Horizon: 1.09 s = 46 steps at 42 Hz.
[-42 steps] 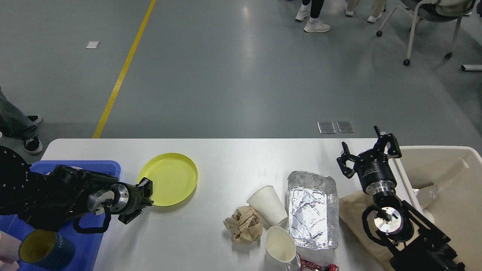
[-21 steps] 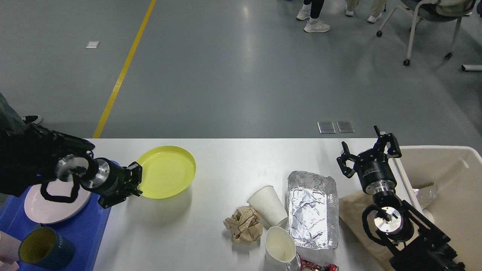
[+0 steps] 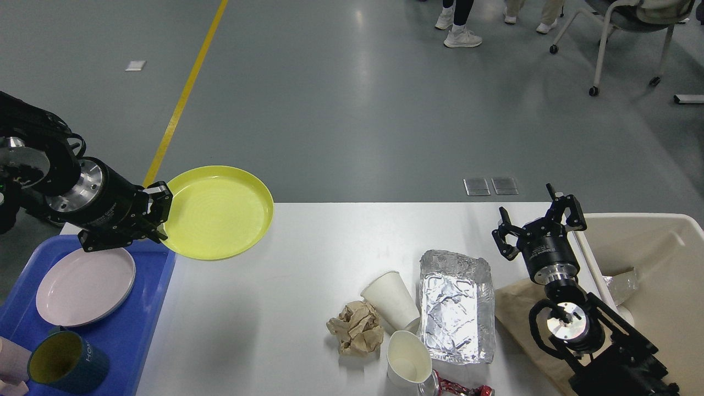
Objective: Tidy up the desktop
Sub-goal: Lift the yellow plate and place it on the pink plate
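- Yellow plate (image 3: pixel 217 213) is held at its left rim by the left end effector (image 3: pixel 158 213), clear of the worktop (image 3: pixel 286 286), partly over the worktop's far-left corner and tilted slightly.
- Plate is judged light, stiff plastic with a smooth, likely slippery surface; a rim pinch is the only workable hold, and sag or rotation about the pinch point is a risk.
- Blue tray (image 3: pixel 157 308) sits at the worktop's left edge, holding a pink plate (image 3: pixel 85 286) and a dark mug (image 3: pixel 69 363); stacking on the pink plate is judged the likely drop.
- Right end effector (image 3: pixel 538 220) is empty with fingers spread wide, beside the beige bin (image 3: pixel 638 225).
- Remaining on the worktop: foil tray (image 3: pixel 456 308), thin, easily crushed, best taken at a rim edge; two paper cups, one upright-ish (image 3: pixel 391 300), one (image 3: pixel 408 363) nearer; both light, soft-walled, to be pinched at the lip.
- Crumpled brown paper (image 3: pixel 356 328) is soft and can be gripped anywhere.
- Red wrapper (image 3: pixel 459 389) is at the near edge, partly cut off.
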### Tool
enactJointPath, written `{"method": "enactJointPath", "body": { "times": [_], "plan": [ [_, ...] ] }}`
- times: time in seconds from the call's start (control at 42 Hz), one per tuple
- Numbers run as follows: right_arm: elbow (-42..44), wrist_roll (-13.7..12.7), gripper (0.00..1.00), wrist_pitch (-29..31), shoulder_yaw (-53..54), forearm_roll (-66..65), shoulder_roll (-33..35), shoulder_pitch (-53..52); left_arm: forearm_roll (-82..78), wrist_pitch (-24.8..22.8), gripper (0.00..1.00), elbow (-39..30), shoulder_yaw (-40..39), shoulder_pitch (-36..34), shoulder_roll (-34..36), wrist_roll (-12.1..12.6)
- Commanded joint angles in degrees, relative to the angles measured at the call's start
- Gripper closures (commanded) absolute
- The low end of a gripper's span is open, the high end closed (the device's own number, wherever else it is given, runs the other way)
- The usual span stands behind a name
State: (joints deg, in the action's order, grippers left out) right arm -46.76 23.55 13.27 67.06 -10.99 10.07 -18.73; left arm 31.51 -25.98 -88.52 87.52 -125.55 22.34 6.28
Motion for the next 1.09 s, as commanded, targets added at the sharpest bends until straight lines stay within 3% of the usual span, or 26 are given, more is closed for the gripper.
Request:
{"method": "enactJointPath", "body": {
  "times": [0.0, 0.238, 0.357, 0.5, 0.833, 0.952, 0.976, 1.071],
  "plan": [
    [0.00, 0.00, 0.00, 0.00, 0.00, 0.00, 0.03, 0.01, -0.22, -0.91, 1.00, -0.08, 0.90, -0.57, 0.86, -0.30],
    [-0.09, 0.00, 0.00, 0.00, 0.00, 0.09, -0.05, 0.01, -3.46, -4.42, 1.00, 5.80, 3.36, 1.45, 11.31, -0.30],
    [-0.09, 0.00, 0.00, 0.00, 0.00, 0.00, 0.04, 0.09, -8.92, -8.20, 1.00, 15.90, 2.40, 8.21, 19.75, 0.14],
    [-0.09, 0.00, 0.00, 0.00, 0.00, 0.09, 0.03, 0.09, -9.27, -12.68, 1.00, 27.77, -1.20, 17.43, 24.67, 0.49],
    [-0.09, 0.00, 0.00, 0.00, 0.09, 0.09, -0.05, 0.09, -9.36, -13.30, 1.00, 50.62, -18.69, 47.05, 25.91, 1.54],
    [-0.09, 0.00, 0.00, 0.00, 0.00, 0.00, 0.04, 0.09, -9.36, -12.87, 1.00, 56.61, -25.89, 55.84, 25.21, 4.00],
    [-0.09, 0.00, 0.00, 0.00, 0.00, 0.09, 0.04, 0.09, -9.36, -12.34, 1.00, 58.44, -28.25, 58.55, 24.95, 5.40],
    [-0.09, 0.00, 0.00, 0.00, 0.00, 0.00, 0.04, 0.09, -9.36, -11.20, 1.00, 62.41, -32.05, 61.91, 23.45, 7.78]
  ]
}}
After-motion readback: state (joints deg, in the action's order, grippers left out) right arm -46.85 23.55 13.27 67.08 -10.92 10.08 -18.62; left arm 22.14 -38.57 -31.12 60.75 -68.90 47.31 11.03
